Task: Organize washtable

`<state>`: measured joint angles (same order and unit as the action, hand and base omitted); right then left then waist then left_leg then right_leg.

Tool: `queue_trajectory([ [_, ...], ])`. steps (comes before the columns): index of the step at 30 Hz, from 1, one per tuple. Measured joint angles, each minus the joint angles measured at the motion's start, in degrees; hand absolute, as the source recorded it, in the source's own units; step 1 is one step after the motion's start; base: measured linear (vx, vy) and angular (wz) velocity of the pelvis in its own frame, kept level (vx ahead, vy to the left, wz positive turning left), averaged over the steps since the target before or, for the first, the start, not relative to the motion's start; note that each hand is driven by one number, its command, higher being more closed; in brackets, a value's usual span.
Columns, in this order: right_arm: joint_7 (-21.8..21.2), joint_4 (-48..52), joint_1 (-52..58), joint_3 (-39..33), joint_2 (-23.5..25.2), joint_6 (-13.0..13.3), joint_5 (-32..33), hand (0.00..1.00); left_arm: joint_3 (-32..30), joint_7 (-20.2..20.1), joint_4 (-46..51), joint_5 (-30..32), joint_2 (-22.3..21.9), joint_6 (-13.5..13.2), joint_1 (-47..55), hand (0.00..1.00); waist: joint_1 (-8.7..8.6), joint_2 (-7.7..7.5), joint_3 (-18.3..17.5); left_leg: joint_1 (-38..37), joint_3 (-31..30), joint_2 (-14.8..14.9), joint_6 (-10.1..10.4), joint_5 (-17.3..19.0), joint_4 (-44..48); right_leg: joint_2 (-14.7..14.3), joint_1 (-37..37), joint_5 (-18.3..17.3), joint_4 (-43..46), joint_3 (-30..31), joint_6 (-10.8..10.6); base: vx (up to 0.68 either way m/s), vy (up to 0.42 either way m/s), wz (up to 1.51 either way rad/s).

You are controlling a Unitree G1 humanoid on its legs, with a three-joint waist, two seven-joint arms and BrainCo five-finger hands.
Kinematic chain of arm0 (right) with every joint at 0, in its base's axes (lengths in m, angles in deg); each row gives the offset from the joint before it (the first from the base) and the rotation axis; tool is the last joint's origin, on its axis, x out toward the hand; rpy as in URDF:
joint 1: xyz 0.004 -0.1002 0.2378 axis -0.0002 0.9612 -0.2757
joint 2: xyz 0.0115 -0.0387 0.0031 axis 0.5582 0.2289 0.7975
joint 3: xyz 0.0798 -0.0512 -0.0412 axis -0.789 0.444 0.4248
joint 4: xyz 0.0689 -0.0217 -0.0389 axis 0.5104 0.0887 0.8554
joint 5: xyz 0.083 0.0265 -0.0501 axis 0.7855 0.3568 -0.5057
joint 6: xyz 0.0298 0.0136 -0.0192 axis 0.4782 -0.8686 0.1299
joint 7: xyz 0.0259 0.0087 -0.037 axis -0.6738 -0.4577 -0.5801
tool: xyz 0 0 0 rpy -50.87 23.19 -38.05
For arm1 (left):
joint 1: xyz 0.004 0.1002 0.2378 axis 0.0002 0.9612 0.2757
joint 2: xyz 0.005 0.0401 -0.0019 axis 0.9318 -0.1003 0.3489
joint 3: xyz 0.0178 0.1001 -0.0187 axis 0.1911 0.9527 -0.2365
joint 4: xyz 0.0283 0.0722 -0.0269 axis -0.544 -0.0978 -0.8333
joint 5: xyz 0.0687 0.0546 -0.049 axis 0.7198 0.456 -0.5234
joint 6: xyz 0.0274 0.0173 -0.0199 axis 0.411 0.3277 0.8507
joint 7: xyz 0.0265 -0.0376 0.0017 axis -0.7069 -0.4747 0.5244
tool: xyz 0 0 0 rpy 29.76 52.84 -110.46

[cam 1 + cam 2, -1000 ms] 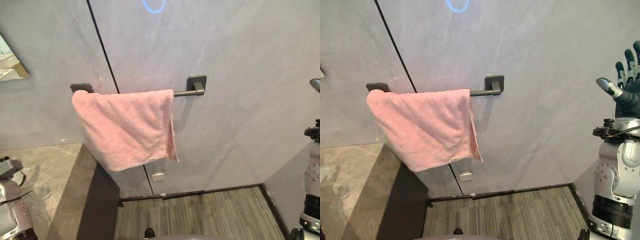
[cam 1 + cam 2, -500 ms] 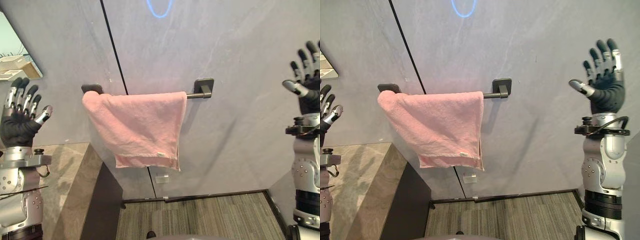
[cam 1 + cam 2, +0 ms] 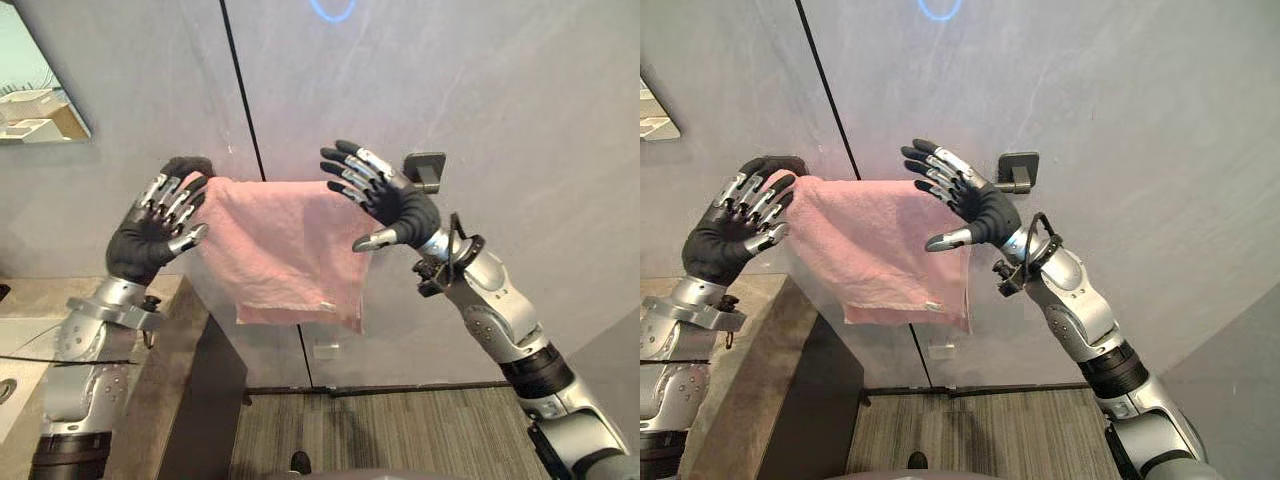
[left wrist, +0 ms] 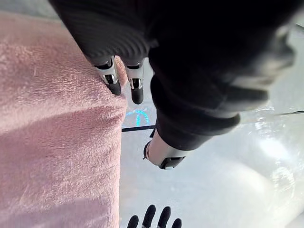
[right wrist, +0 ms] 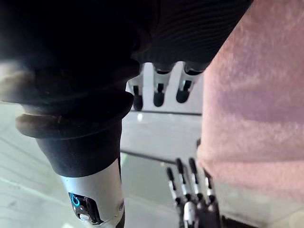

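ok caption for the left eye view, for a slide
Open left hand and right hand flank the pink towel draped over the wall rail.

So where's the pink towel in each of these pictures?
Left eye view: towel at centre, between left hand and right hand.
Right eye view: towel left of centre, between the hands.
Left wrist view: towel close up, beside the left hand's fingers.
Right wrist view: towel close up, beside the right hand's fingers.
Shared landmark: dark bracket beyond the towel, in both eye views.
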<state>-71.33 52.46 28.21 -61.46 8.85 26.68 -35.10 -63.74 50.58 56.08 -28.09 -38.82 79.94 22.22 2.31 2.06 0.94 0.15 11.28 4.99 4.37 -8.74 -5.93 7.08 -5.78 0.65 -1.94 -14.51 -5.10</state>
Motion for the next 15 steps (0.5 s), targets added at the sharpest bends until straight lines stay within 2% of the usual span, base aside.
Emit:
queue_trajectory([
  [9, 2.2, -0.7, -5.5, 3.6, 3.6, 0.9, -3.1, 0.00, 4.1, 0.0, 0.0, -1.1, -1.2, 0.9, 0.0, 0.00, 0.06, 0.00, 0.0, -0.4, 0.1, 0.1, 0.0, 0.0, 0.0, -0.1, 0.0, -0.5, 0.8, -0.2, 0.4, 0.00, -0.003, 0.01],
  [15, 1.9, -1.9, -6.0, 7.0, 5.7, 1.8, -3.4, 0.00, 7.9, -0.2, -0.1, -1.5, -1.7, 2.1, 0.1, 0.00, -0.02, -0.06, 0.1, -0.5, 0.4, 0.3, 0.0, 0.0, 0.0, -0.1, 0.2, -0.6, 0.7, 0.3, 0.3, -0.01, -0.003, -0.04],
])
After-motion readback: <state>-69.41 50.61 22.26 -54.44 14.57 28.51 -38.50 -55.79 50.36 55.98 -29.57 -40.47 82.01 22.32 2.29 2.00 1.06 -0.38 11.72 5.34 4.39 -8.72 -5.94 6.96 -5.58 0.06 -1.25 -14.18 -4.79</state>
